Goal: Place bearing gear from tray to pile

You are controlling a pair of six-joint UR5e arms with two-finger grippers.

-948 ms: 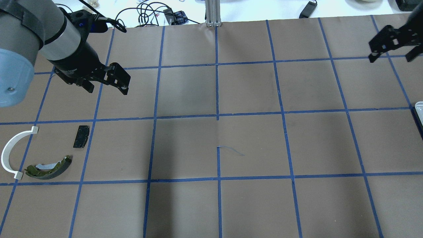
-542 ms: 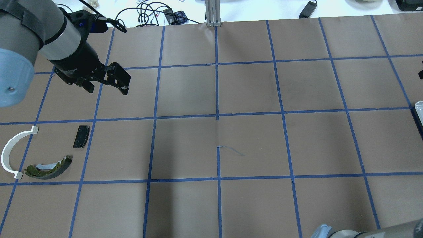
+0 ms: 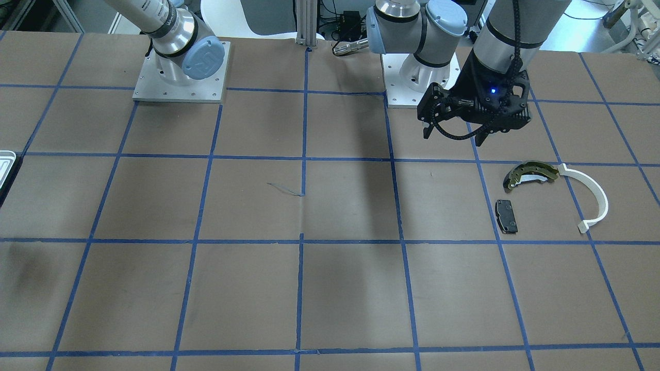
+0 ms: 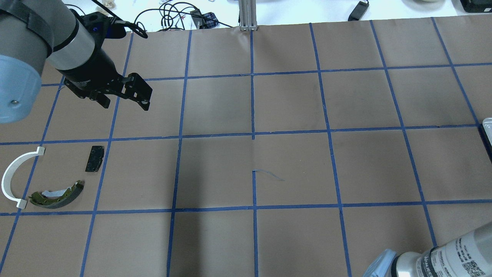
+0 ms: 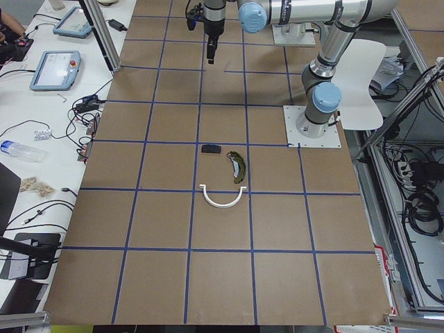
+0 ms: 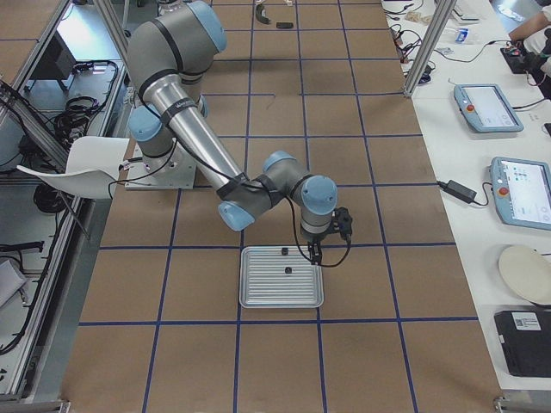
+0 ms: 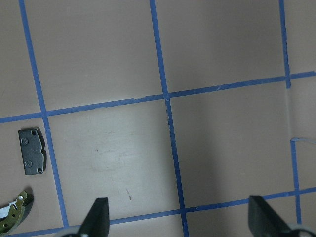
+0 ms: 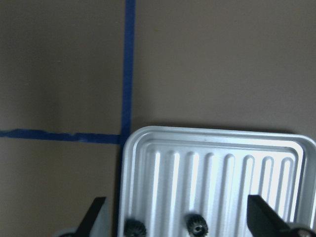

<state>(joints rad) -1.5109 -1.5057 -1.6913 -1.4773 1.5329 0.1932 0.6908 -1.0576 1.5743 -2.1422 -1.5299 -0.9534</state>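
Note:
The silvery tray (image 6: 281, 288) lies at the table's right end; its rim also shows in the right wrist view (image 8: 217, 148) and the overhead view (image 4: 487, 126). Two small black bearing gears (image 8: 134, 228) (image 8: 196, 224) lie in it. My right gripper (image 8: 177, 219) is open and empty above the tray's far edge, also in the exterior right view (image 6: 312, 249). The pile sits at the left: olive brake shoe (image 4: 57, 195), white arc (image 4: 9, 177), black pad (image 4: 94, 158). My left gripper (image 4: 125, 103) hangs open and empty beyond the pile.
Brown paper with a blue tape grid covers the table (image 4: 292, 165). My right arm's elbow (image 4: 434, 257) juts in at the overhead view's bottom right. Cables (image 4: 173, 17) and an aluminium post (image 4: 248, 15) stand past the far edge.
My right gripper has left the overhead view at the upper right, and the right arm's elbow has come in at the bottom right. The left arm has not moved.

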